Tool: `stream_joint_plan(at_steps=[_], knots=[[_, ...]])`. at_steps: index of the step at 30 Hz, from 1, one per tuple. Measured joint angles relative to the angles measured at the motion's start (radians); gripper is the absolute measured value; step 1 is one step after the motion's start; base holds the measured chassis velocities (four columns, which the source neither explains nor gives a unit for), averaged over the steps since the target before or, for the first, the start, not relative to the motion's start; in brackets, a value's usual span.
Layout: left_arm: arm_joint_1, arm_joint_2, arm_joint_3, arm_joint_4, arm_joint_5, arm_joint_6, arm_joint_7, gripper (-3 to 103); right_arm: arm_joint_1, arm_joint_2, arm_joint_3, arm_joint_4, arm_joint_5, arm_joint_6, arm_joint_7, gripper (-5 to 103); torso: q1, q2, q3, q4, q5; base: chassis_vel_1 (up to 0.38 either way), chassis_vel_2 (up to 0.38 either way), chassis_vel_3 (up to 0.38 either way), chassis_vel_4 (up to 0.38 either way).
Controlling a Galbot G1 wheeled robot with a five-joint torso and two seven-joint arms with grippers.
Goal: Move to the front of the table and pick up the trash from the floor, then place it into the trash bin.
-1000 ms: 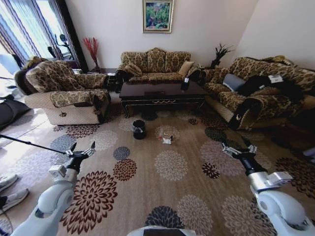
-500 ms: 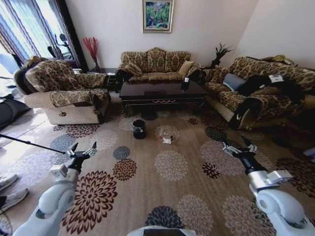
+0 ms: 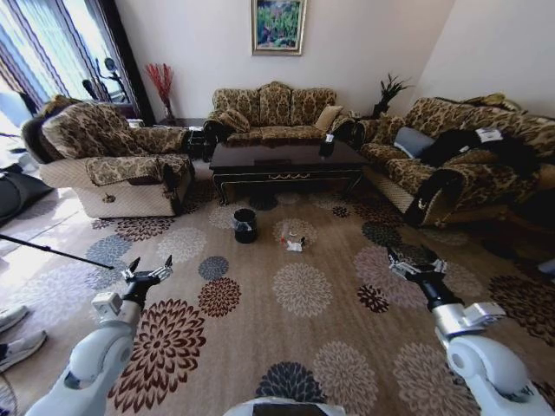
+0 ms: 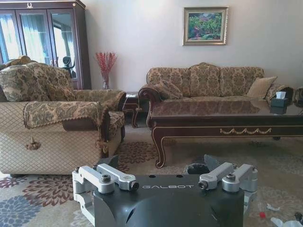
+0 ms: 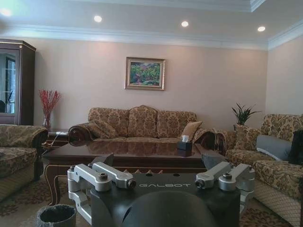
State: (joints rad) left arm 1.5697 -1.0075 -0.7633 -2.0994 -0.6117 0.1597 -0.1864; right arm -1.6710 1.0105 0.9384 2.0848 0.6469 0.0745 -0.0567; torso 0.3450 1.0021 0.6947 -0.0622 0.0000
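The dark glossy table [image 3: 277, 162] stands in front of the far sofa. On the patterned floor [image 3: 303, 290] before it lies the trash [image 3: 295, 244], white scraps with small red and dark bits. The black trash bin [image 3: 244, 226] stands just left of the scraps. My left gripper [image 3: 147, 270] hangs open over the carpet at lower left, well short of the bin. My right gripper [image 3: 414, 262] is open at lower right. The left wrist view has the left gripper [image 4: 161, 163], the bin [image 4: 196, 168], the table [image 4: 227, 118] and the trash [image 4: 279, 220]. The right wrist view has the right gripper [image 5: 158, 161], the bin [image 5: 57, 215] and the table [image 5: 128, 153].
A patterned armchair [image 3: 108, 165] stands at left, a sofa [image 3: 273, 113] behind the table, another sofa [image 3: 460, 165] with dark clothing at right. A tissue box [image 3: 326, 147] sits on the table. Shoes [image 3: 13, 338] and a thin pole [image 3: 52, 251] lie at far left.
The whole picture has shifted slightly, so the camera has moved a little toward the table. Both grippers stay open and held out in front.
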Motion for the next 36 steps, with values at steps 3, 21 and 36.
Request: stream_joint_plan(at_steps=[3, 21, 36], knots=[[0.002, -0.001, -0.001, 0.002, 0.004, 0.0, 0.001, 100, 0.003, 0.001, -0.004, -0.001, -0.003, 0.0, 0.0, 100, -0.005, -0.012, -0.007, 0.0, 0.0, 0.0, 0.0, 0.0, 0.0], [-0.002, -0.021, -0.001, 0.016, 0.032, 0.013, -0.004, 100, 0.041, 0.015, -0.07, -0.064, -0.053, 0.02, -0.011, 100, -0.044, -0.1, -0.056, 0.0, 0.0, 0.0, 0.0, 0.0, 0.0], [0.029, -0.004, -0.01, -0.037, 0.027, 0.024, 0.012, 100, 0.04, -0.012, -0.071, -0.057, -0.059, 0.03, -0.019, 100, -0.072, -0.166, -0.093, 0.0, 0.0001, 0.0, 0.0, 0.0, 0.0]])
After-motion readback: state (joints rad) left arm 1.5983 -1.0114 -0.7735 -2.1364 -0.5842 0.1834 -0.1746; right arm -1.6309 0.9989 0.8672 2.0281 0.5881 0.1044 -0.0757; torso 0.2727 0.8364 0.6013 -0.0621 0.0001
